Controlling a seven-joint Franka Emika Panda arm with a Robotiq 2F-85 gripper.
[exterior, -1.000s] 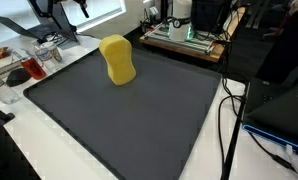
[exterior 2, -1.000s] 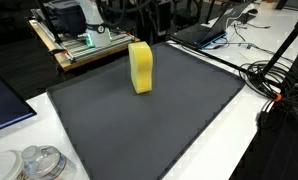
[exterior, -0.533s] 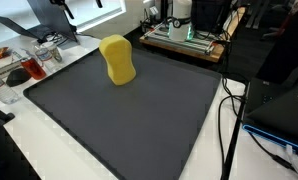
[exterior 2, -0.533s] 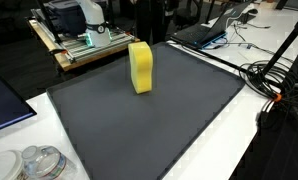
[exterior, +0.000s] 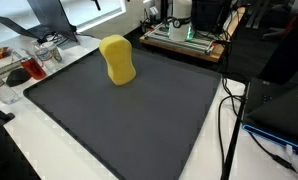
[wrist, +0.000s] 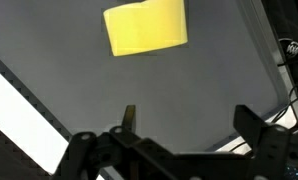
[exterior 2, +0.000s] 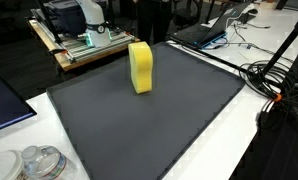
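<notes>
A yellow sponge (exterior: pixel 117 60) (exterior 2: pixel 140 67) stands on its edge near the far side of a dark grey mat (exterior: pixel 129 125) (exterior 2: pixel 154 130) in both exterior views. In the wrist view the sponge (wrist: pixel 146 27) appears at the top, well ahead of my gripper (wrist: pixel 189 120). The gripper is open, with only bare mat (wrist: pixel 79 70) between its two dark fingers. It hangs high above the mat and touches nothing. Both exterior views show the lower part of the arm behind the mat.
Glass containers (exterior: pixel 29 68) (exterior 2: pixel 39 163) sit on the white table beside the mat. A wooden tray with equipment (exterior: pixel 184 38) (exterior 2: pixel 84 42) stands behind it. Black cables (exterior: pixel 227 110) (exterior 2: pixel 274 85) and a laptop (exterior 2: pixel 204 32) lie along one side.
The dark arm parts seen at the top left corner of an exterior view have moved up mostly out of the picture. The sponge has not moved.
</notes>
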